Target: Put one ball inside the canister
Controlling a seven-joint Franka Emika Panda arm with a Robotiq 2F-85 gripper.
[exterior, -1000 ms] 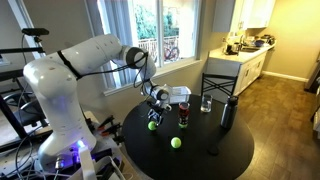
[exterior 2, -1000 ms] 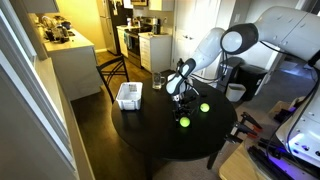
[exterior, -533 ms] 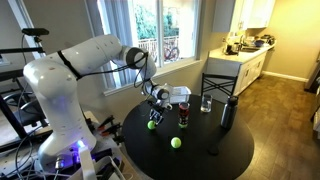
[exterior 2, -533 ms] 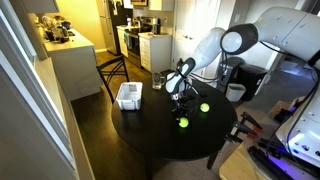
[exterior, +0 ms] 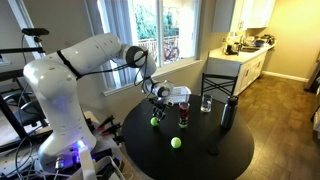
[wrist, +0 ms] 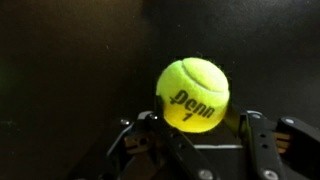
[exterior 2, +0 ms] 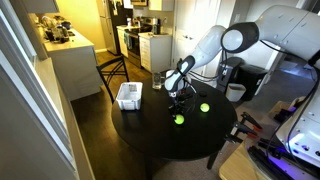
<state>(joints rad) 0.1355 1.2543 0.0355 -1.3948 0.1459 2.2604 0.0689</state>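
Note:
My gripper [wrist: 197,120] is shut on a yellow-green ball [wrist: 193,94] marked "Penn 1", with a finger pressing each side of it. In both exterior views the held ball [exterior: 154,121] [exterior 2: 179,119] hangs just over the round black table [exterior: 200,160], under the gripper [exterior: 155,113] [exterior 2: 179,109]. The other ball [exterior: 176,142] [exterior 2: 204,107] lies loose on the table. The canister [exterior: 183,113], a tube with a red upper part, stands upright just beside the gripper.
A white tray [exterior: 178,94] [exterior 2: 128,96], a clear glass [exterior: 206,103] and a tall dark bottle [exterior: 229,113] stand on the table. A chair [exterior: 218,85] sits behind it.
The jaws have closed on the ball. The ball has risen a little off the table with the gripper.

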